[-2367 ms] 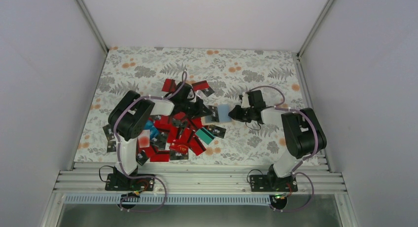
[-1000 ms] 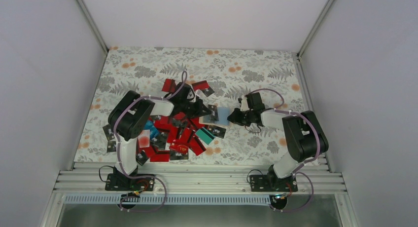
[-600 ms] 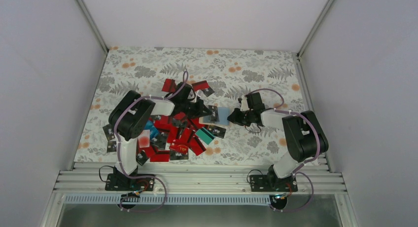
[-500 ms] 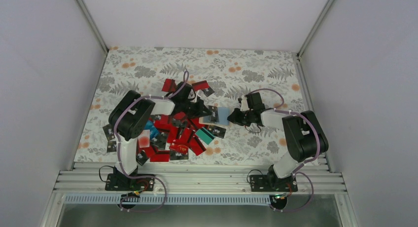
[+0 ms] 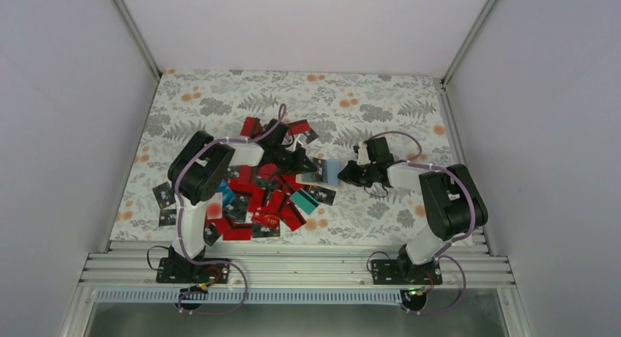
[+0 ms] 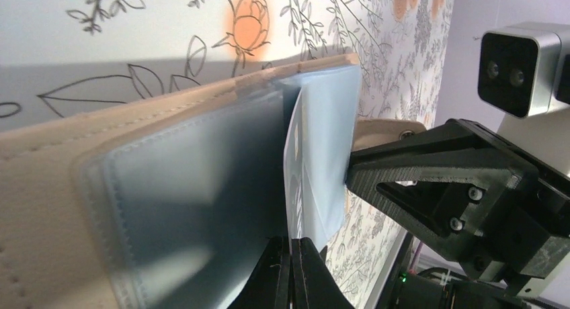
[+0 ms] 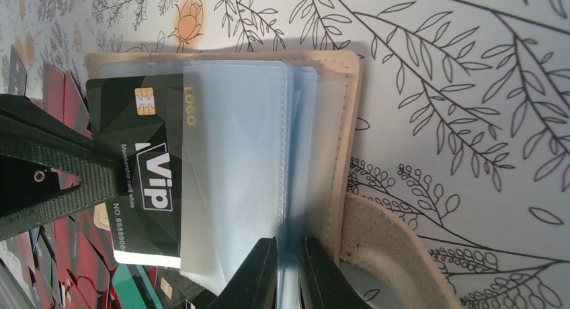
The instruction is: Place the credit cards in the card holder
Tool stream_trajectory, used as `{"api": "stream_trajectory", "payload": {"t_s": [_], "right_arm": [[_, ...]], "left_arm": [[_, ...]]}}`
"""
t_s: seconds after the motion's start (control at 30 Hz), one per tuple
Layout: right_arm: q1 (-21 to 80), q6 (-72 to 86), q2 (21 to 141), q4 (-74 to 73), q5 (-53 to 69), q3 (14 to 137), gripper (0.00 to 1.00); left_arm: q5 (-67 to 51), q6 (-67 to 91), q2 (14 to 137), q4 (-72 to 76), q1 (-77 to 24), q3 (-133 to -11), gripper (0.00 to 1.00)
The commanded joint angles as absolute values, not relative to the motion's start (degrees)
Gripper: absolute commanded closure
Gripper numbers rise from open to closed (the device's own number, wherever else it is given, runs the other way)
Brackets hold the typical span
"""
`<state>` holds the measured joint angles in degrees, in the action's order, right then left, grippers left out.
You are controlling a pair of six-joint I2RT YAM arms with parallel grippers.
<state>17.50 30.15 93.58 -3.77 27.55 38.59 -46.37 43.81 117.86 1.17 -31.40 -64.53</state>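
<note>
Now, item one: card holder [image 5: 333,170], tan, lying open on the floral tabletop [image 5: 220,102] between the two arms, just right of the card heap. Its clear bluish sleeves [image 7: 235,161] are fanned out in the right wrist view, with the tan cover [image 7: 353,121] showing along the far edge.

Item two: black card [image 7: 148,161], white "Vip" and "LOGO" print, gold chip. One long side lies under the outermost sleeve; the rest projects towards the heap.

Item three: left claw [image 6: 290,272], pressed together on the black card at its outer edge. Against the view of half a second ago, this arm has swung slightly towards the holder, its elbow higher and further right.

Item four: right claw [image 7: 289,269], pinching the card holder by the edge of its sleeves. Its position matches that of half a second ago.

Item five: remaining credit cards [image 5: 256,198], mostly red, some black, one teal, heaped loosely on the tabletop under and in front of the left arm; a few strays lie near the left edge.
</note>
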Motion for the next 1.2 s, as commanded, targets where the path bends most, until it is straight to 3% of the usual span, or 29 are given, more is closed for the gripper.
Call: {"api": "stream_trajectory", "payload": {"t_s": [0.0,0.67,0.8,1.03,1.17], "right_arm": [[18.2,29.0,96.9,-8.9,25.4,37.3,0.87],[18.2,28.0,96.6,-9.4,26.4,37.9,0.84],[18.2,27.8,95.7,-10.5,25.8,38.3,0.79],[18.2,27.3,90.7,-14.6,23.6,40.4,0.62],[18.2,27.2,88.8,-16.7,20.7,41.5,0.59]], "left_arm": [[-47.8,41.5,119.5,-2.5,-31.8,-65.7,0.98],[-49.0,37.7,123.4,-7.6,-32.7,-71.7,0.98],[-48.5,37.4,124.1,-8.2,-33.0,-72.7,0.98],[-47.3,36.0,124.8,-10.2,-33.0,-74.0,0.98],[-47.2,35.5,125.3,-10.6,-33.2,-74.5,0.98]]}}
